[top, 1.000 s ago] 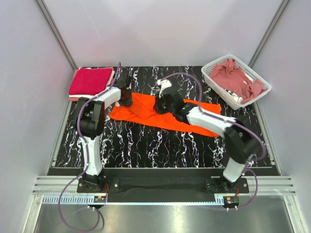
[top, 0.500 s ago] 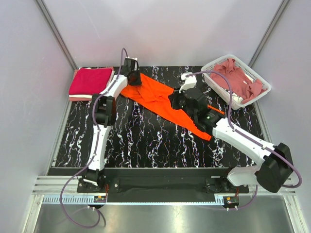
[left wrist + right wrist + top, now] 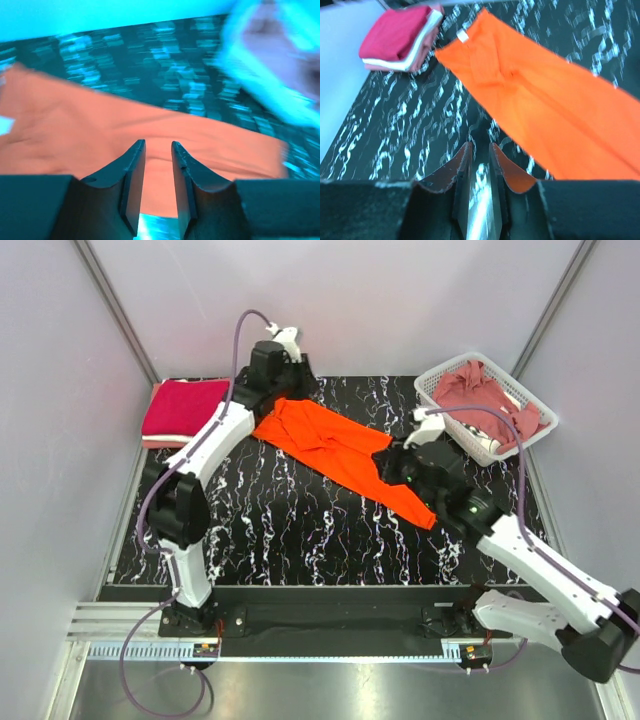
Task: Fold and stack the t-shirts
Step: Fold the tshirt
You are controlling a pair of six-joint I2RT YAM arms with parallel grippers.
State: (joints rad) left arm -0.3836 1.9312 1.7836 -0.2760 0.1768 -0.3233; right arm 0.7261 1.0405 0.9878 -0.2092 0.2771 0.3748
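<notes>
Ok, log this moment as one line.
orange t-shirt: laid out diagonally; left gripper: high above the table, empty; right gripper: high above the table, empty; folded t-shirts: far left

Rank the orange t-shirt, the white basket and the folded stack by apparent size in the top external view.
1. orange t-shirt, largest
2. white basket, not far behind
3. folded stack, clearly smallest

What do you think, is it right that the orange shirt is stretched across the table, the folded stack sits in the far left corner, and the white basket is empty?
No: the white basket holds a dusty rose shirt, as the top external view shows. The orange shirt and folded stack are as you said.
</notes>
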